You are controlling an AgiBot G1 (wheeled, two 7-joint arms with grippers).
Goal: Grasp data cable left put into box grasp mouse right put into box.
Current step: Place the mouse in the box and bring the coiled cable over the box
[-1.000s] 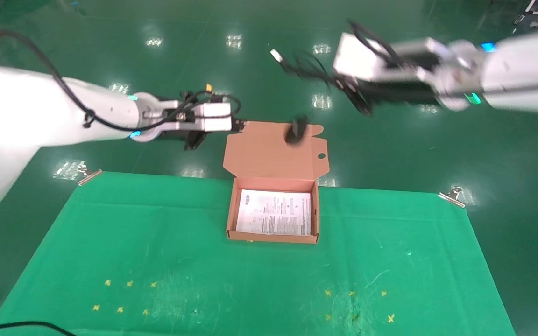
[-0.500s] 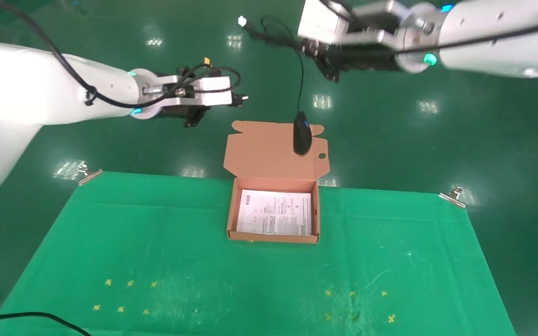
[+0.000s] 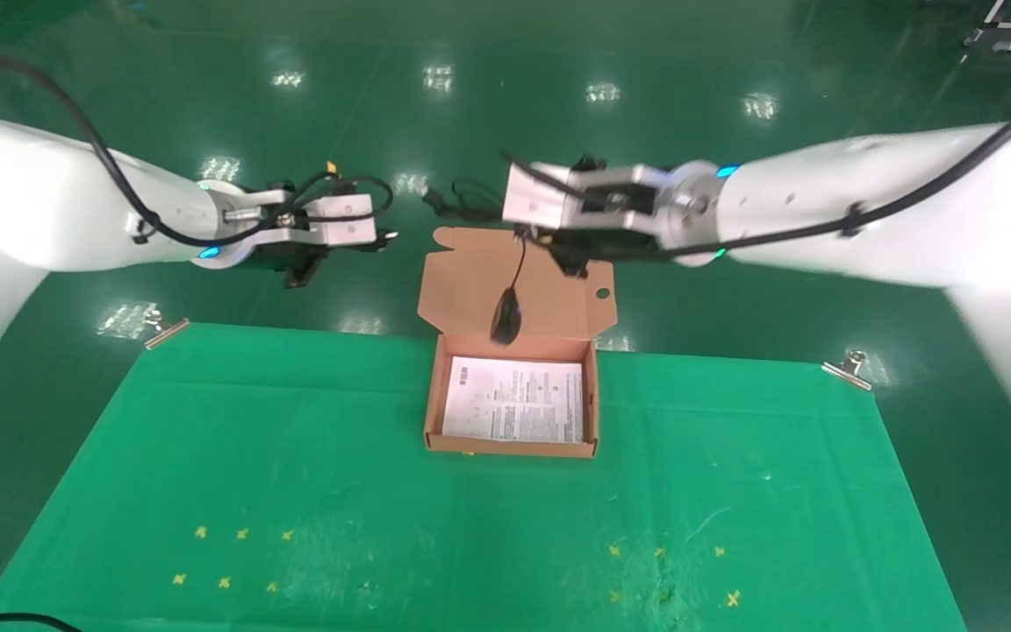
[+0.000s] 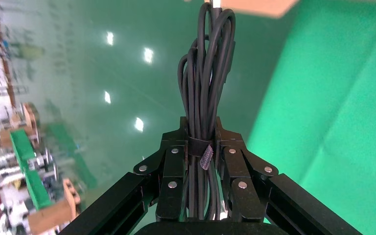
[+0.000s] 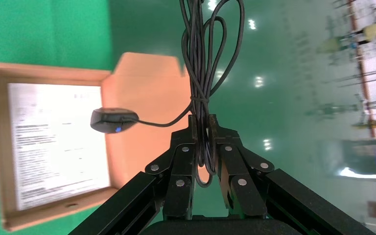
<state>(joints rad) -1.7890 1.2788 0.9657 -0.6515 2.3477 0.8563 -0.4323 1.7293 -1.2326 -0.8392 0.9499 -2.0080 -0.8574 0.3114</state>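
The salmon-orange box (image 3: 433, 412) lies open at the table's back middle, with its flap lid (image 3: 470, 290) folded back and a white leaflet (image 3: 514, 399) inside. My right gripper (image 3: 523, 235) is above the lid, shut on the mouse's bundled cord (image 5: 205, 58). The black mouse (image 3: 505, 318) dangles from that cord over the box's back edge; it also shows in the right wrist view (image 5: 113, 120). My left gripper (image 3: 374, 239) hovers left of the lid, shut on the coiled data cable (image 4: 208, 73), which sticks out past the fingertips (image 4: 225, 134).
A green cloth (image 3: 207, 456) covers the table, held by metal clips (image 3: 168, 329) at the back left and back right (image 3: 848, 369). Yellow cross marks (image 3: 242, 533) dot the front. A loose black cable (image 3: 5, 619) lies at the front left corner.
My right arm came down and left toward the box, and the dangling mouse dropped from the lid's far edge to the box's back edge. My left arm drifted a little left with the data cable.
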